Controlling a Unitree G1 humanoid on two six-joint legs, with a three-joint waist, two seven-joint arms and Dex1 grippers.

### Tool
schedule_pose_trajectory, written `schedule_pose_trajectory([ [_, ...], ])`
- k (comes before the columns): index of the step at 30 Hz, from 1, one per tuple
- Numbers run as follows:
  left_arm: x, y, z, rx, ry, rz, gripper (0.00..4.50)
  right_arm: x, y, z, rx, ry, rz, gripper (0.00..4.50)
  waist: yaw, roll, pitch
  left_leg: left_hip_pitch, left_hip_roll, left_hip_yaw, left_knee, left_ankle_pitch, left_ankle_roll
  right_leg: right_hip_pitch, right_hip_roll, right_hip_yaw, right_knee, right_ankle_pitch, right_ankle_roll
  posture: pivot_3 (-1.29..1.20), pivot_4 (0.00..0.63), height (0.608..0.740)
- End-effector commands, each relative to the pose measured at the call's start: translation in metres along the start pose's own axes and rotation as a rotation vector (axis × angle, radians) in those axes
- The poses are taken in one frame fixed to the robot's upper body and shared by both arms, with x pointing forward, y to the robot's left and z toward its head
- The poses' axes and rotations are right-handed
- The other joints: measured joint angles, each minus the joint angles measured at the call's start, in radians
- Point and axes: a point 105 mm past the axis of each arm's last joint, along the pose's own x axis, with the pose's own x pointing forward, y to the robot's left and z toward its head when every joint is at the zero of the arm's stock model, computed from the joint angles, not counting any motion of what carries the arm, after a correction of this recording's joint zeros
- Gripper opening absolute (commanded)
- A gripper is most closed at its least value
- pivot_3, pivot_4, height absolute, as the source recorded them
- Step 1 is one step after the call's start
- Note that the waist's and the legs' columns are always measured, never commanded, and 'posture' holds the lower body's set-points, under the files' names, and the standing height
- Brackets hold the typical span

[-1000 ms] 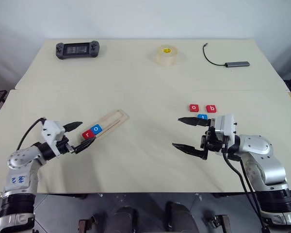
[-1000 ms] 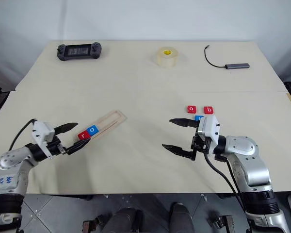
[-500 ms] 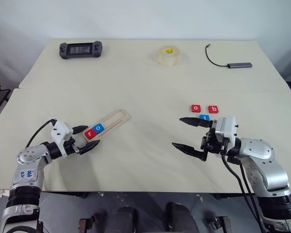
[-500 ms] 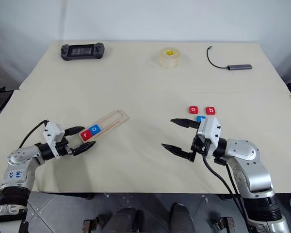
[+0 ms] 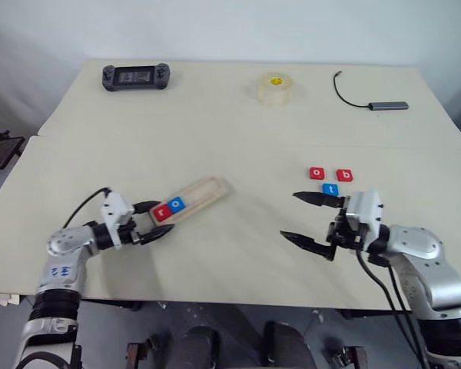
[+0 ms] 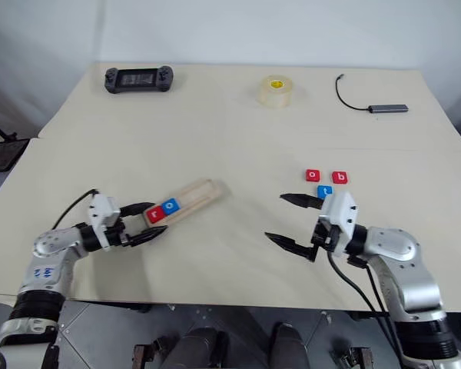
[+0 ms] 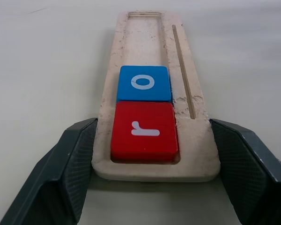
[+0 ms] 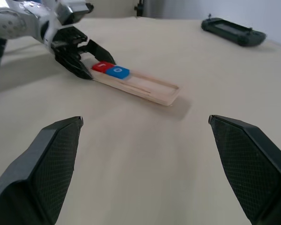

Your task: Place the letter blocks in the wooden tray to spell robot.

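The left claw straddles the tray's near end, fingers just beside its edges; r and o sit slotted. The right claw gapes empty, three tiles just behind it.

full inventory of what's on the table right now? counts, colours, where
letter blocks in tray: 2, red r and blue o, at the wooden tray's near end
wooden tray: 1, pale wood, left of centre
loose letter blocks: 3, red o, red b, blue t, right side
game controller: 1, black, far left
tape roll: 1, pale yellow, far centre
cable with adapter: 1, dark, far right
left pincer: fingers either side of tray end
right pincer: open, beside the loose blocks
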Motion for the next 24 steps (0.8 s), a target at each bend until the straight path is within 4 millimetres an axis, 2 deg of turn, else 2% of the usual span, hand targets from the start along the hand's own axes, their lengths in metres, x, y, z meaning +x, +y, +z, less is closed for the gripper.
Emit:
schedule_pose_trajectory([
  [1, 0.036, -0.020, 0.031, 0.137, -0.053, -0.190, 3.41, -0.019, -0.004, 0.010, -0.057, 0.009, -0.066, 4.50, 0.005, -0.001, 0.000, 0.000, 0.000, 0.000, 0.000, 0.000, 0.000, 0.000, 0.000, 0.000, 0.000, 0.000, 0.000, 0.00, 0.150, 0.740],
  [3, 0.056, -0.034, 0.033, 0.171, -0.035, -0.293, 3.41, -0.034, -0.004, 0.006, -0.049, 0.043, -0.116, 4.50, 0.003, -0.001, -0.001, 0.000, 0.000, 0.001, 0.000, 0.000, 0.000, 0.000, 0.000, 0.000, -0.001, 0.000, 0.000, 0.00, 0.150, 0.740],
  [5, 0.079, -0.043, 0.025, 0.191, 0.045, -0.370, 3.41, -0.053, -0.004, 0.000, -0.049, 0.093, -0.191, 4.50, 0.007, -0.001, -0.001, 0.000, 0.000, 0.002, 0.000, 0.000, 0.000, 0.000, 0.001, 0.000, -0.001, 0.000, 0.000, 0.00, 0.150, 0.740],
  [10, 0.105, -0.051, 0.020, 0.214, 0.084, -0.454, 3.41, -0.078, 0.007, -0.013, -0.017, 0.165, -0.277, 4.50, -0.005, -0.002, 0.000, 0.001, -0.001, 0.006, 0.000, 0.000, 0.001, 0.000, 0.002, 0.001, -0.001, 0.001, 0.001, 0.00, 0.150, 0.740],
  [16, 0.111, -0.050, 0.017, 0.178, 0.105, -0.476, 3.41, -0.106, 0.019, -0.024, 0.031, 0.228, -0.363, 4.50, -0.010, -0.002, 0.000, 0.002, 0.001, 0.006, 0.000, 0.001, 0.002, 0.001, 0.001, 0.003, -0.001, 0.001, 0.002, 0.00, 0.150, 0.740],
  [19, 0.109, -0.049, 0.018, 0.178, 0.093, -0.462, 4.37, -0.109, 0.020, -0.025, 0.038, 0.227, -0.379, 4.50, -0.011, -0.002, 0.000, 0.002, 0.001, 0.005, 0.000, 0.001, 0.002, 0.001, 0.001, 0.003, -0.001, 0.001, 0.002, 0.00, 0.150, 0.740],
  [24, 0.098, -0.046, 0.023, 0.173, 0.026, -0.432, 4.45, -0.119, 0.019, -0.028, 0.033, 0.236, -0.437, 4.50, -0.011, -0.002, 0.000, 0.002, 0.001, 0.005, 0.000, 0.001, 0.002, 0.001, 0.001, 0.003, -0.001, 0.001, 0.002, 0.00, 0.150, 0.740],
])
